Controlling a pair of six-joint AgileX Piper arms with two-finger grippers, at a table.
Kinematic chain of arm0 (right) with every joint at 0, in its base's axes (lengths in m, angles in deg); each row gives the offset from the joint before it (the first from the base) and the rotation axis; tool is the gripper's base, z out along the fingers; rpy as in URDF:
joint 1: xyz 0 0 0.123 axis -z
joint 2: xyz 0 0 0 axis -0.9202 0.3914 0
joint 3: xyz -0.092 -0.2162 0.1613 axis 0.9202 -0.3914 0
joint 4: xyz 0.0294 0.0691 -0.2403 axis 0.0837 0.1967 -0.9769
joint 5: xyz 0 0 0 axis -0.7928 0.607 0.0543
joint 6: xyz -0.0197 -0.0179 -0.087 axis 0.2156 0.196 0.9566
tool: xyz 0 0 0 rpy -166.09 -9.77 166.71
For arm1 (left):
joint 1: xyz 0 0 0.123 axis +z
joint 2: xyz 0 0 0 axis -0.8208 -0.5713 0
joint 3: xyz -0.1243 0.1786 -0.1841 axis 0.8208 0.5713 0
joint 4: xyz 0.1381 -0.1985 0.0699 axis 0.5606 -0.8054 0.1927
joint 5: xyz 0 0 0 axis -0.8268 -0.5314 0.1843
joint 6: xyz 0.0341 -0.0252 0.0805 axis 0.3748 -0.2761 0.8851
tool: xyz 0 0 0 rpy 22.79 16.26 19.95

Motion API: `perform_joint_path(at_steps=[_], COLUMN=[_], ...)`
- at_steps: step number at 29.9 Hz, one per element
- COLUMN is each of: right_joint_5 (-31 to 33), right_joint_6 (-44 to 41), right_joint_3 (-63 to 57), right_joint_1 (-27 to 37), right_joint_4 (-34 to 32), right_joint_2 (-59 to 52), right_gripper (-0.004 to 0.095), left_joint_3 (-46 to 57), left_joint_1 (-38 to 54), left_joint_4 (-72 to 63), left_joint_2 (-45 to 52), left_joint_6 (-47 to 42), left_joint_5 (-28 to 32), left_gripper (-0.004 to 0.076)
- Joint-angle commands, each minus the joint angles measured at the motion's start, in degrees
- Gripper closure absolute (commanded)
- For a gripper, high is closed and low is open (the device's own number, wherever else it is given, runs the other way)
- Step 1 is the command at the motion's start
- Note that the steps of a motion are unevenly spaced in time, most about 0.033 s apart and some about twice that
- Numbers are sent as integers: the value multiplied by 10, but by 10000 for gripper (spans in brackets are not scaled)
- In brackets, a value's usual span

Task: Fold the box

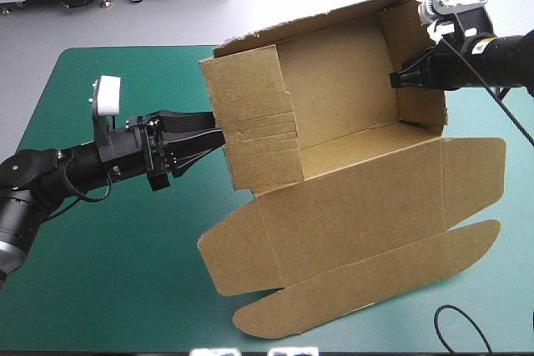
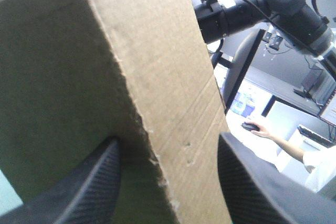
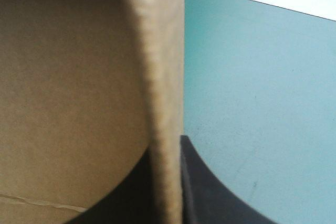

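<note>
Box (image 1: 334,97): brown corrugated board, open tray, sits right of mid-table between both grippers. Walls up at the far side and at both ends. Far wall's top edge rough and frayed, and crosses the table's far edge in the high view.

Lid (image 1: 367,214): flat, spreads from the tray toward the near edge. Carries 1 side flap at each end and 1 long tuck flap (image 1: 367,285) with rounded ends, nearest the table's near edge.

Left gripper (image 1: 219,131): at the outer edge of the left end wall, about mid-height. In the left wrist view, 2 black fingers (image 2: 84,187) spread apart with the wall's corner filling the gap. Cannot tell whether pressing or only straddling. Board there matte, with fine parallel ribs, small dents and a ragged cut edge.

Right gripper (image 1: 399,79): clamped on the right end wall, fingers nearly together, 1 inside the tray, 1 outside. In the right wrist view, the fuzzy cut edge of the board runs straight up out of the pinch.

Left end wall's outer face: horizontal creases across the middle, plus a slot line.

Open room: bare teal-green cover (image 1: 100,248) left of the box, along the left edge and down to the near-left corner. Smooth and flat beside the right end wall too.
</note>
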Motion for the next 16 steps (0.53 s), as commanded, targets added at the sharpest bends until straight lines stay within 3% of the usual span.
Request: perform_joint_path(at_steps=[1, 8, 16], right_joint_5=[-48, -82, -140], right_joint_6=[-7, -23, -72], right_joint_3=[19, 19, 19], right_joint_1=[1, -27, -82], right_joint_4=[29, 14, -32], right_joint_2=[-12, 3, 19], right_gripper=[924, 922, 922], left_joint_3=[-20, -47, -96], left_joint_1=[-2, -2, -2], left_joint_4=[-55, -43, 107], left_joint_2=[11, 11, 11], left_joint_6=[-10, -35, -140], left_joint_5=[21, 105, 155], left_gripper=[293, 261, 261])
